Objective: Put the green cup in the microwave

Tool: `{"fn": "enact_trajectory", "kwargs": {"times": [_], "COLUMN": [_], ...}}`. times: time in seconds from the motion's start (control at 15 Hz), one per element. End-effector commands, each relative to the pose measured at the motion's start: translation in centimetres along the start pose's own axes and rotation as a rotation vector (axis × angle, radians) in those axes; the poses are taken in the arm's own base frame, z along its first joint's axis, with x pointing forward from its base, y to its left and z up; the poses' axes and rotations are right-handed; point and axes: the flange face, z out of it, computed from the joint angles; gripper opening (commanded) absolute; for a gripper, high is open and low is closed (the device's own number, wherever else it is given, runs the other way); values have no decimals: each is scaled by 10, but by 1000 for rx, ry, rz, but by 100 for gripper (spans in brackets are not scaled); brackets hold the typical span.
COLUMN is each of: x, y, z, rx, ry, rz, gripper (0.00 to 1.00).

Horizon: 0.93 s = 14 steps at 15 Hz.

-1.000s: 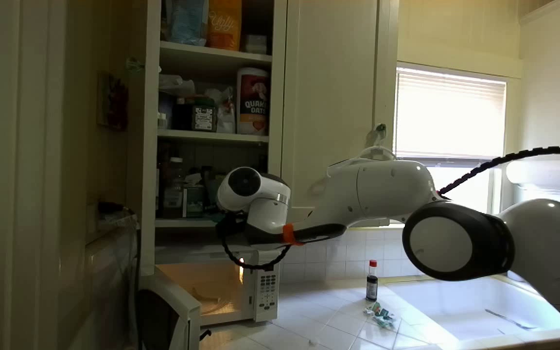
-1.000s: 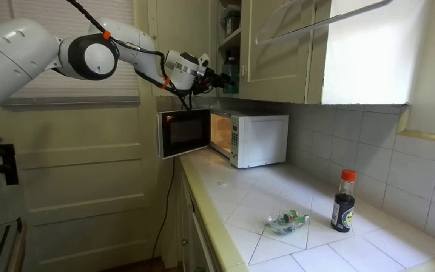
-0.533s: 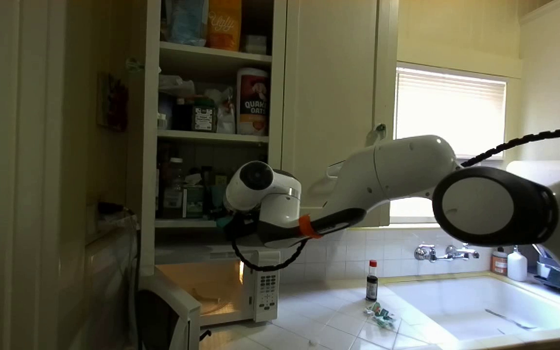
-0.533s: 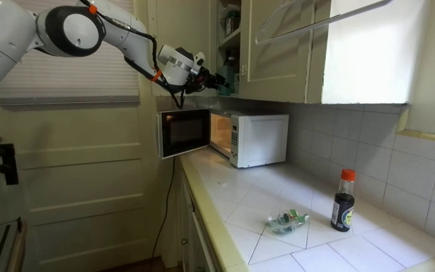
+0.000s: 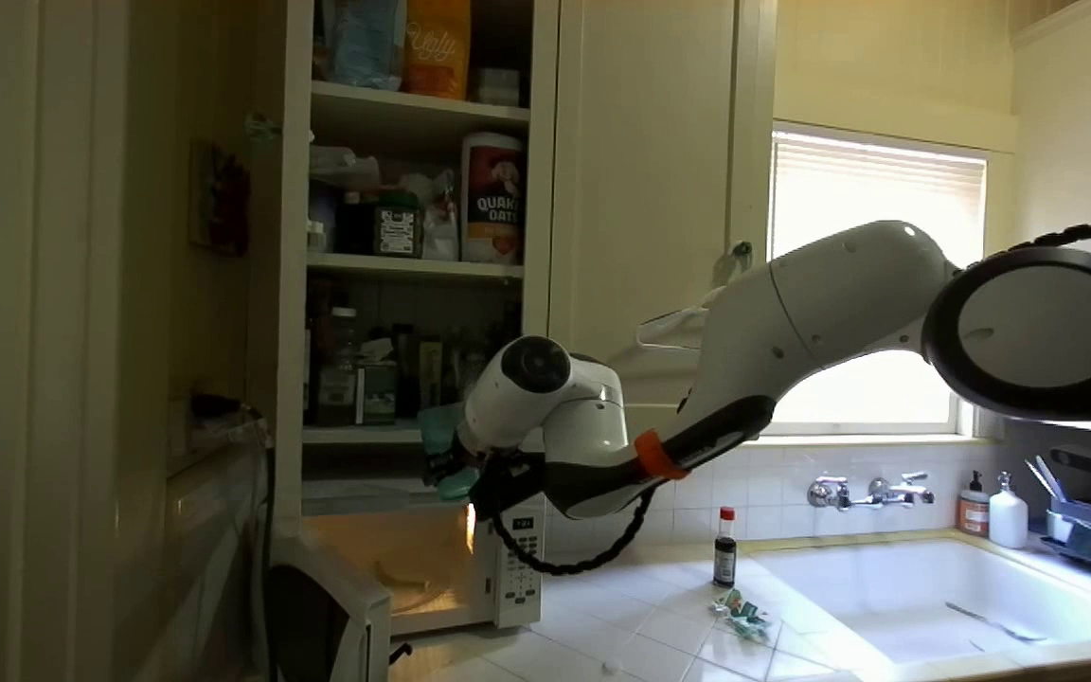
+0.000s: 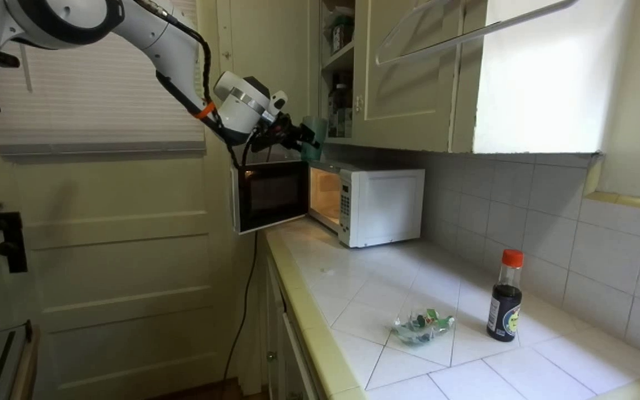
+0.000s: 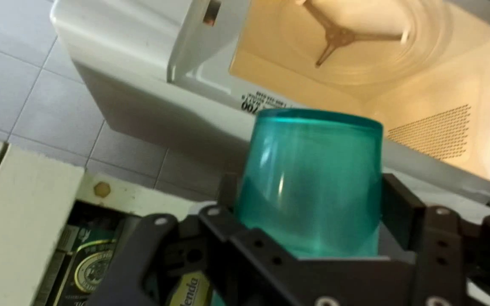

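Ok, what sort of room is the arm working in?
Most likely a home kitchen: there's a white sink, a microwave standing open on a tiled counter, and open cupboard shelves holding a Quaker Oats canister.

Cup is drawn out of cupboard, lowered by gripper; arm is pulled back; bottle is uncovered.

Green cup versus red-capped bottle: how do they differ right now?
The gripper holds the green cup off the counter; the red-capped bottle stands upright on the counter. The green cup is glossy teal; the red-capped bottle looks mostly dark. Both are outside the microwave.
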Motion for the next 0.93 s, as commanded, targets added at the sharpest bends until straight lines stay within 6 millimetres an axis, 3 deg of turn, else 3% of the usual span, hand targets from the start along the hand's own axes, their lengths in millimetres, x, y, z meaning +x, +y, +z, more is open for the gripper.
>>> {"fn": "enact_trajectory", "kwargs": {"times": [0.0,0.27,0.4,0.47,0.53,0.87], "x": [-61,-142,-165,-171,-169,-152], "y": [-9,-24,-23,-16,-2,19], "z": [-26,-46,-51,-52,-25,38], "rx": [90,179,120,41,-6,-198], "ry": [-89,-181,-215,-210,-206,-168], "rz": [-15,23,51,65,87,72], "gripper": [56,56,56,56,56,56]}}
